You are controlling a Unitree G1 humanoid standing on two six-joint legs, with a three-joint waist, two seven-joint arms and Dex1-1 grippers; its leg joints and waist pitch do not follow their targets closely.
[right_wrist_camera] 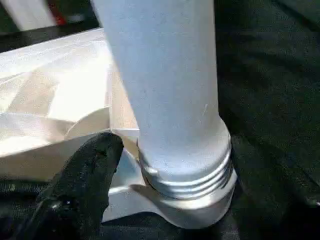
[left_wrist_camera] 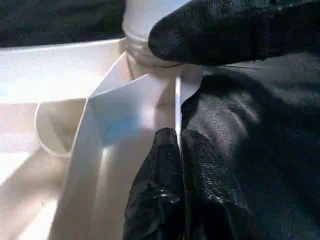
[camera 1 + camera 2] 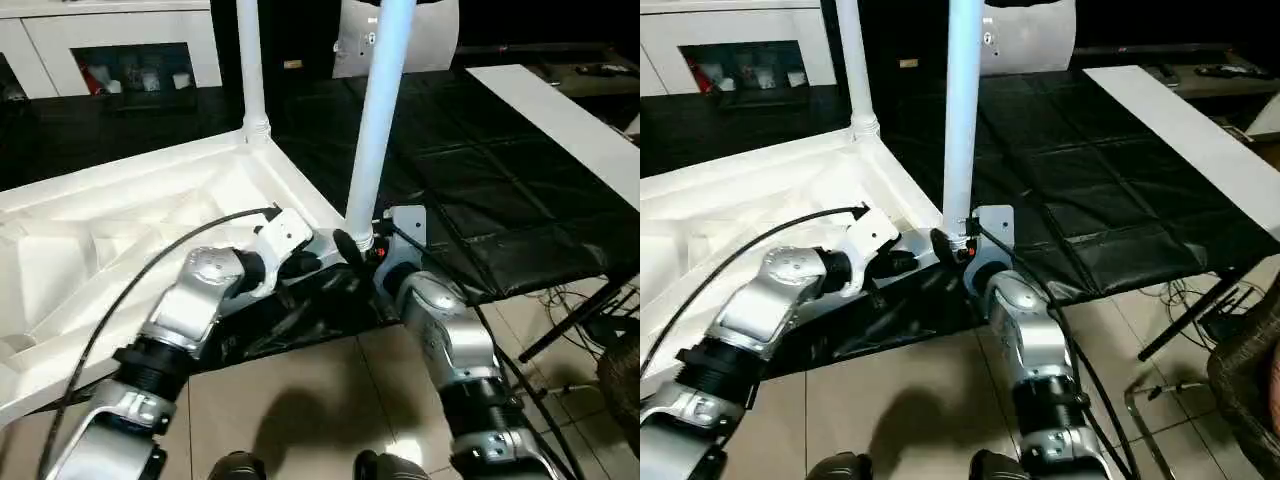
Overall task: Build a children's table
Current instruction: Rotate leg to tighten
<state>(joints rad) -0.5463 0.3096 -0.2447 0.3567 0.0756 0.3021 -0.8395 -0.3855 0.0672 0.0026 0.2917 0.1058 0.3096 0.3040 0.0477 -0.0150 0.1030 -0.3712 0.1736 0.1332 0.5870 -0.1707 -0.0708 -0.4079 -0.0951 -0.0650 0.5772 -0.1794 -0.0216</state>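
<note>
- Tabletop lies underside up on the mat, filling the left of the frame
- Near leg stands in its corner socket at centre
- Far leg stands at upper centre-left, behind
- Left gripper and right gripper flank the near leg's base

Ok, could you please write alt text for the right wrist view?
A white table leg stands upright in a corner socket of the upturned white table top, its screw threads partly exposed. One black finger is beside the base.
</note>
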